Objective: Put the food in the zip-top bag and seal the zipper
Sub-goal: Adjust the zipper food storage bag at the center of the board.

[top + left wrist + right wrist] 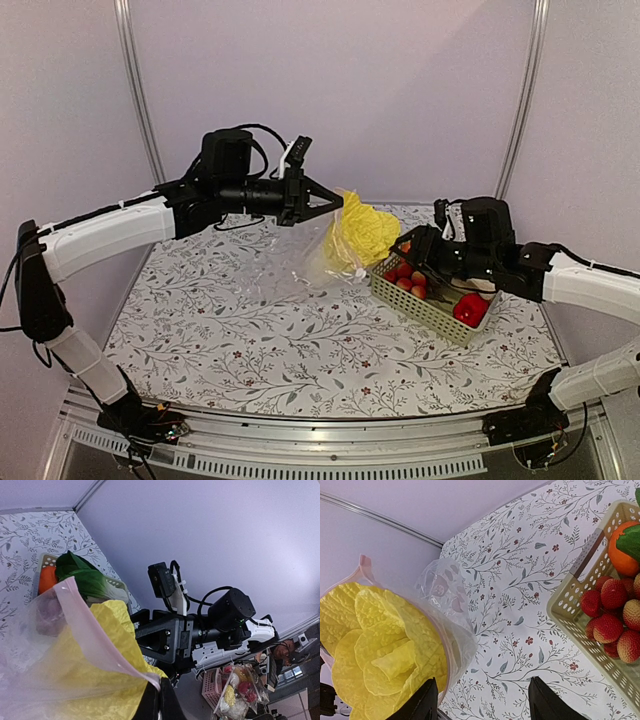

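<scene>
My left gripper (338, 201) (159, 700) is shut on the zipper strip (95, 630) of the zip-top bag (310, 262) and holds the mouth up above the table. The yellow napa cabbage (365, 230) (380, 645) sits in the bag's mouth, partly sticking out. Just right of the cabbage, my right gripper (398, 243) (482, 702) is open with only table between its fingers; its left finger (420, 702) is beside the bag wall. The orange (620, 555), the small red-pink fruits (610, 622) and a round red fruit (470, 308) lie in the basket.
The pale green slotted basket (425, 308) (570, 605) stands at the right of the flower-patterned table, under my right arm. A green leafy toy (82, 575) lies in it next to the orange. Walls and a metal frame close the back.
</scene>
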Available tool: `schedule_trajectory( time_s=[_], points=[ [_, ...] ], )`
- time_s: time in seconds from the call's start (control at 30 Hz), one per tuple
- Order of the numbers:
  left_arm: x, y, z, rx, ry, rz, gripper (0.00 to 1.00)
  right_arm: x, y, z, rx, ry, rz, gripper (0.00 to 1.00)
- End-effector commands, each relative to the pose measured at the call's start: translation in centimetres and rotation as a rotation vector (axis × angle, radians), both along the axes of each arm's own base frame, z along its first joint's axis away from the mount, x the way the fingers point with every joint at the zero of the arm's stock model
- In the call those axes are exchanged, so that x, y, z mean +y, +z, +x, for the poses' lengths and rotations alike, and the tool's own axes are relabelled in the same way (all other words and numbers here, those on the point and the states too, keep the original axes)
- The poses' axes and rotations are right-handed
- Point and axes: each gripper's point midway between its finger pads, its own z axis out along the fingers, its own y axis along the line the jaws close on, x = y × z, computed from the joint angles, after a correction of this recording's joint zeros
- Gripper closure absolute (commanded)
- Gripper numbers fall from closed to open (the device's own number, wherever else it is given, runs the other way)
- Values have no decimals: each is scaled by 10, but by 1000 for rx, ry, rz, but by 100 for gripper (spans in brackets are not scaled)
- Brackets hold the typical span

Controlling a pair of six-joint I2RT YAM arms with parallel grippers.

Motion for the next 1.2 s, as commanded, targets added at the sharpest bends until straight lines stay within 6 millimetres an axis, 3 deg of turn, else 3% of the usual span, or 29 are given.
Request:
schedule_trajectory(
  time_s=[0.0,0.17,0.37,0.63,1.17],
  points=[
    [8,18,-7,-30,-8,-34,100,15,29,9,-49,26,98,39],
    [8,18,-8,-29,-13,-34,100,29,35,11,-53,73,147,42],
    [8,20,-10,-32,-18,-38,100,35,31,14,-35,84,143,57],
    [9,32,-9,-74,-12,-71,100,48,18,17,14,110,166,67],
    [7,29,-5,-73,-5,-69,100,64,16,16,51,163,252,95]
  ],
)
